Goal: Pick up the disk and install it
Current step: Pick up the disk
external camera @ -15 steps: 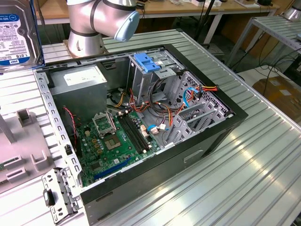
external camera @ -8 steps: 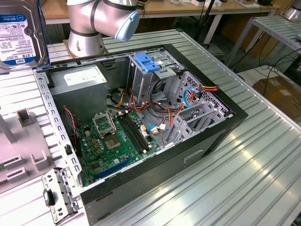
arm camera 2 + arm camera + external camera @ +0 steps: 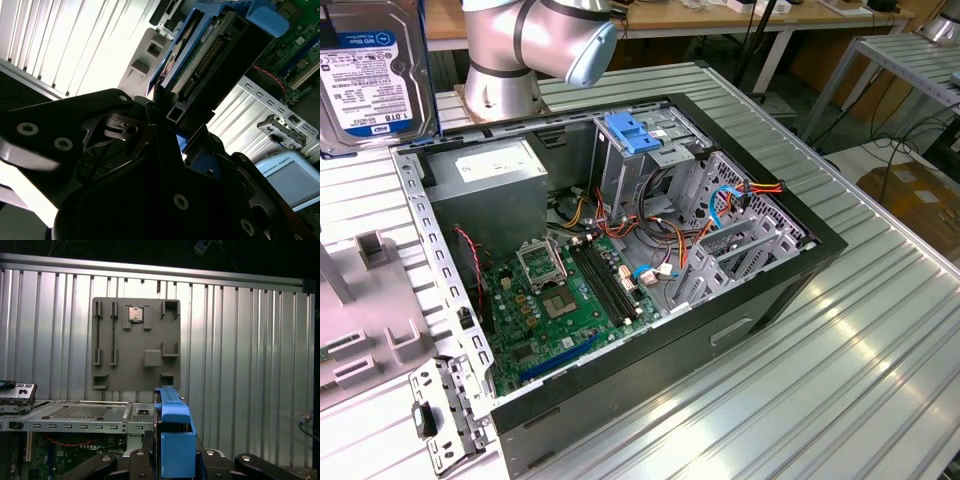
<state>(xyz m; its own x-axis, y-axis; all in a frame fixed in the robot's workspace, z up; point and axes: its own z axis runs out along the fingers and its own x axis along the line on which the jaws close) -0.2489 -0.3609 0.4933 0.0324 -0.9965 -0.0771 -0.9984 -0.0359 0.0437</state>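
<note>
Black, clamped edge-on around the blue-framed disk. Holds it raised beside the open case, presumably clearing its walls.

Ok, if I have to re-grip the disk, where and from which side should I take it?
As it is held now, I'd judge: the gripper pinches the disk across its two flat faces at one end of the blue frame, coming in end-on. It is slim and flat, so those faces give parallel surfaces, and the rest of its length is free for installing.
</note>
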